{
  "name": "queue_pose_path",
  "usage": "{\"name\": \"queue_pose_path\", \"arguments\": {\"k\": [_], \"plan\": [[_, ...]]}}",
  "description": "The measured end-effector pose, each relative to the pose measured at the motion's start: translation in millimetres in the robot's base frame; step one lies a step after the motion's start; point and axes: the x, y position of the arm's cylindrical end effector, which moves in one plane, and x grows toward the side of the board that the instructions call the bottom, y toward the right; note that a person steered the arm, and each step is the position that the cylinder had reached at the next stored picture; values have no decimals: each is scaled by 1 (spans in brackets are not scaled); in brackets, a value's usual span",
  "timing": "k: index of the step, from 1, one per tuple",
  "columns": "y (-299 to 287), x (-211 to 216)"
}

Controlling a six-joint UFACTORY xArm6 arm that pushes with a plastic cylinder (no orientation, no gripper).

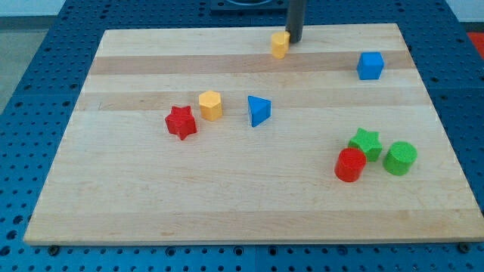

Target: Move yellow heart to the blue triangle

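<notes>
The yellow heart point(280, 44) lies near the top edge of the wooden board, a little right of centre. My tip point(294, 40) stands right next to it, on its right side, touching or almost touching it. The blue triangle point(258, 110) lies near the board's middle, below and slightly left of the heart.
A yellow hexagon point(210, 105) and a red star point(181, 122) lie left of the triangle. A blue cube point(370, 66) sits at the upper right. A green star point(365, 142), a red cylinder point(350, 165) and a green cylinder point(399, 158) cluster at the lower right.
</notes>
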Motion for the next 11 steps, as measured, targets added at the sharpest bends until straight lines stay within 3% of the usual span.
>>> {"name": "queue_pose_path", "arguments": {"k": [1,3,4,5,6,7,9,11], "plan": [[-3,37],[-3,37],[17,3],[-13,-3],[-106,24],[-147,48],[-242,54],[-189,64]]}}
